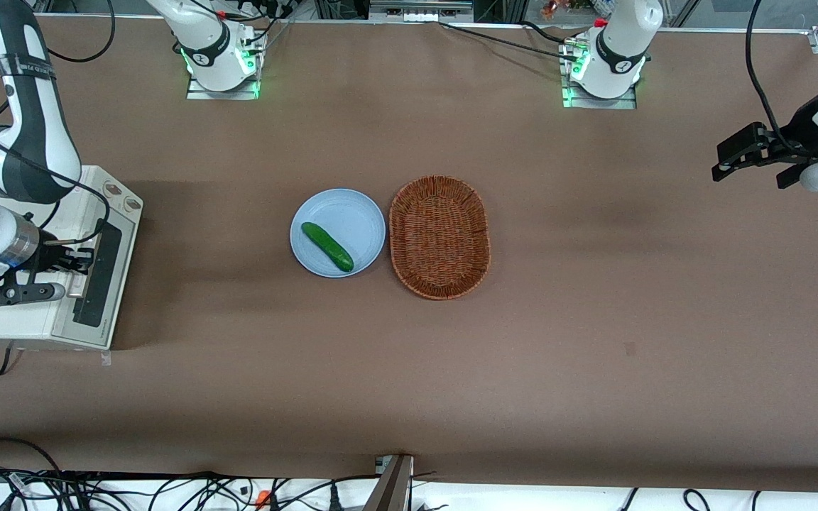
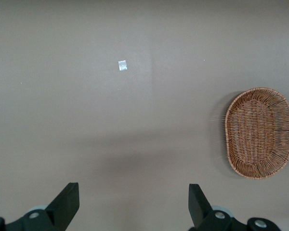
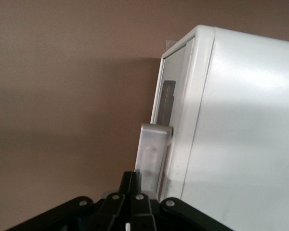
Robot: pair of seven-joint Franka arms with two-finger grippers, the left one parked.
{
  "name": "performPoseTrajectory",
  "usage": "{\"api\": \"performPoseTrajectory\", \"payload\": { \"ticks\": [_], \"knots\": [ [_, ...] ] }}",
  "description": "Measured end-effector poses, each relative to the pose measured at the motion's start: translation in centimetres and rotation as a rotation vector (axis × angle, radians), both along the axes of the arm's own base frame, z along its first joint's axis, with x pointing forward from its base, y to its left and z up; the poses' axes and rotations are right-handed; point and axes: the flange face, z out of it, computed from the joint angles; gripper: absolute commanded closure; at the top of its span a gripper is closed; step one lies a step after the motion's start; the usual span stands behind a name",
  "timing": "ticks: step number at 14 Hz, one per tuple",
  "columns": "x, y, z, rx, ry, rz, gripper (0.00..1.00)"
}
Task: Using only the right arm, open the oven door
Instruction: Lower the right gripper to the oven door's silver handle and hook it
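The white toaster oven (image 1: 25,323) stands at the working arm's end of the table. Its oven door (image 1: 100,273), beige with a dark window, faces the middle of the table and lies almost flat against the body. My right arm (image 1: 22,106) reaches over the oven's top. My gripper (image 1: 84,258) sits at the silver handle (image 1: 77,285). In the right wrist view the fingers are pressed together with no gap. My gripper (image 3: 137,176) has its tips right beside the handle (image 3: 151,149), in front of the door (image 3: 172,91).
A light blue plate (image 1: 363,213) with a green cucumber (image 1: 326,246) lies mid-table, beside a wicker basket (image 1: 439,236). The basket also shows in the left wrist view (image 2: 256,132). The two-knob control strip (image 1: 123,196) is on the oven's end farther from the front camera.
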Motion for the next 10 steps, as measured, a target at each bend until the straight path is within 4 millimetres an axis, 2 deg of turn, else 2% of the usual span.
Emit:
{"api": "performPoseTrajectory", "payload": {
  "ticks": [10],
  "knots": [
    [-0.06,-0.15,-0.86,0.000,-0.010,-0.053,1.00]
  ]
}}
